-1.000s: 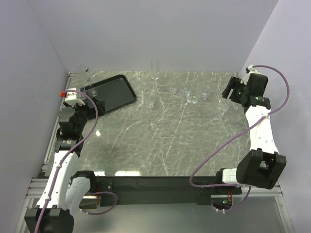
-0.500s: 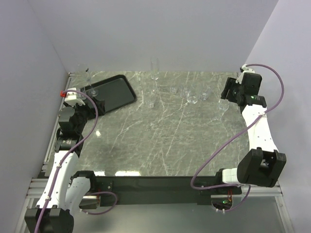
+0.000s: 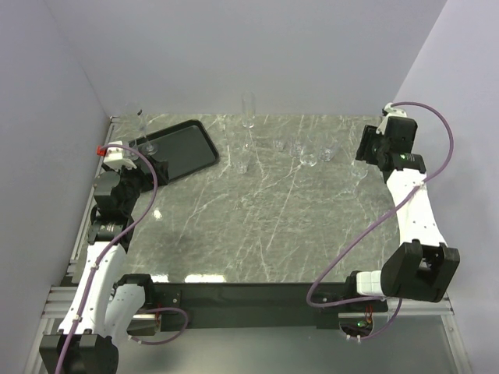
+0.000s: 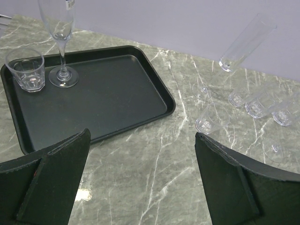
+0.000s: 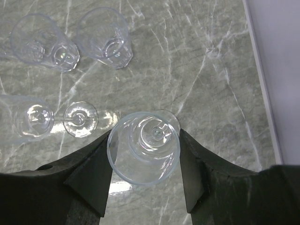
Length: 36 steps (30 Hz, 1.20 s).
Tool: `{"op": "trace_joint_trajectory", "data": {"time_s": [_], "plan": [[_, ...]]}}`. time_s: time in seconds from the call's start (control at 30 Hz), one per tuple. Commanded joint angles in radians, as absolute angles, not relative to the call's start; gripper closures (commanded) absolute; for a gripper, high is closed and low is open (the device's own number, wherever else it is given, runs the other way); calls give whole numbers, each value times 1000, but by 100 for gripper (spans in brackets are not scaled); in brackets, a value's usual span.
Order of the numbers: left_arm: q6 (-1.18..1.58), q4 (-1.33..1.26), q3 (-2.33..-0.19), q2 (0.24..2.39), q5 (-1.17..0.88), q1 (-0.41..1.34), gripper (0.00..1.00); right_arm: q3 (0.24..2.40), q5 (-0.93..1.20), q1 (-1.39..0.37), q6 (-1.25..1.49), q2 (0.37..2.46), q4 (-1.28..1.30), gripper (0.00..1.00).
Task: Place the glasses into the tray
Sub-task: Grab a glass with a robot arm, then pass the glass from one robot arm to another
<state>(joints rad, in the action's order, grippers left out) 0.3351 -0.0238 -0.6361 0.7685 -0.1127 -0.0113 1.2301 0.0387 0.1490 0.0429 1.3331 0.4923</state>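
Observation:
The black tray (image 3: 187,148) lies at the far left; it also shows in the left wrist view (image 4: 108,93), with a short tumbler (image 4: 26,70) and a tall stemmed glass (image 4: 62,44) standing in its far left corner. My left gripper (image 4: 143,145) is open and empty above the table, just in front of the tray. My right gripper (image 5: 145,140) at the far right (image 3: 365,148) is shut on the bowl of an upright stemmed glass (image 5: 143,150), one finger on each side. Several clear glasses (image 3: 309,159) stand along the far middle.
A tall flute (image 3: 249,111) stands by the back wall. A small glass (image 4: 208,122) stands right of the tray. Two tumblers (image 5: 105,37) and a stemmed glass foot (image 5: 80,119) are close to the left of the held glass. The table's right edge (image 5: 262,93) is near.
My right gripper has turned a little, over the stemmed glass at the far right. The left arm has not moved.

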Motion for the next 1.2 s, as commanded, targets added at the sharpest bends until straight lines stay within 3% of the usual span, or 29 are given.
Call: {"op": "trace_joint_trajectory", "data": {"time_s": [0.0,0.33,0.67,0.97,1.17], "plan": [[331,-40,-673,761,-138,-8,1,1241,37,141,9,1244,462,60],[331,-93,-661,761,-296,-8,1,1170,162,140,-133,1094,529,60],[315,-287,-583,730,-580,150,0,1097,265,66,-141,959,624,60],[276,-325,-552,749,-551,392,1,1055,351,-107,-100,896,673,60],[270,-336,-546,776,-356,608,1,1087,379,-207,-89,934,687,60]]}}
